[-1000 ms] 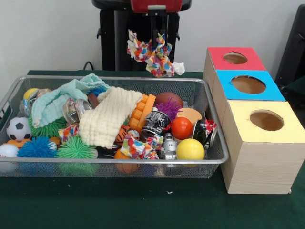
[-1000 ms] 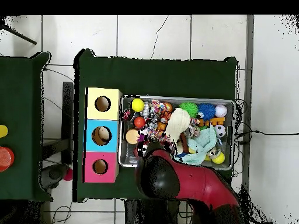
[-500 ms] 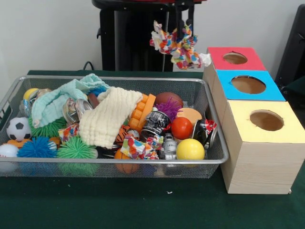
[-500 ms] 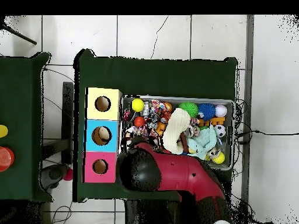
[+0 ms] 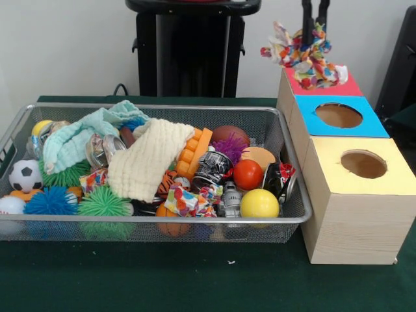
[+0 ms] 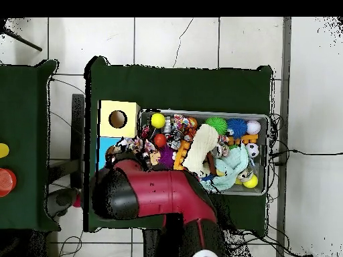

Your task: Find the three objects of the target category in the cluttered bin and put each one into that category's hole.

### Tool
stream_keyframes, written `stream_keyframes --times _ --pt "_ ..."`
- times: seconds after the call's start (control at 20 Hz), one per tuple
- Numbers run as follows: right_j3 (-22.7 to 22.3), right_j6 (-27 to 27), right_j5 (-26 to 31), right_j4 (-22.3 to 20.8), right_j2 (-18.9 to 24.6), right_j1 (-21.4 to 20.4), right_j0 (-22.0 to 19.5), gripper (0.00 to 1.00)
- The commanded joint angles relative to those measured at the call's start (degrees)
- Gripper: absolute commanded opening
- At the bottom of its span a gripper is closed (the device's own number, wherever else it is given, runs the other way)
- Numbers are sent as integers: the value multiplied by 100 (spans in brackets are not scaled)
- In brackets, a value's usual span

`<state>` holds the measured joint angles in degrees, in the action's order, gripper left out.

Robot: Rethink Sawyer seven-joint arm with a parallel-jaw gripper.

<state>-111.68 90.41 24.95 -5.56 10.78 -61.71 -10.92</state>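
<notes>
We see the green table (image 5: 130, 286) carrying a wire mesh bin (image 5: 156, 224) and, just to its side, a wooden box with three coloured tops in a row: the yellow section (image 5: 361, 169), the blue section (image 5: 338, 117) and the red section (image 5: 325, 88), each with a round hole, though the red one's hole is covered in the front view. From overhead the red and black arm (image 6: 154, 197) reaches across and hides the blue and red sections, leaving only the yellow top (image 6: 118, 118) clear. The bin is full: a cream knitted cloth (image 5: 146, 159) lies draped over the middle, a mint green cloth (image 5: 81, 136) sits toward one end, and around them we pick out an orange block (image 5: 195, 153), spiky balls in green (image 5: 104, 203) and blue (image 5: 51, 201), a soccer ball (image 5: 25, 175), a yellow ball (image 5: 259, 203) and a red ball (image 5: 247, 174). The gripper (image 5: 313, 26) comes down from the top edge with its two dark fingers closed on a multicoloured fabric bundle (image 5: 305, 58), which hangs above the red section, apart from the bin.
</notes>
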Motion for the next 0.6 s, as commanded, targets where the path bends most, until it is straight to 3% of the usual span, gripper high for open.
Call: stream_keyframes --times 0.05,0.6 --pt "416 1696 445 197 -523 348 251 0" --pt "588 1645 -409 293 -970 1002 632 0"
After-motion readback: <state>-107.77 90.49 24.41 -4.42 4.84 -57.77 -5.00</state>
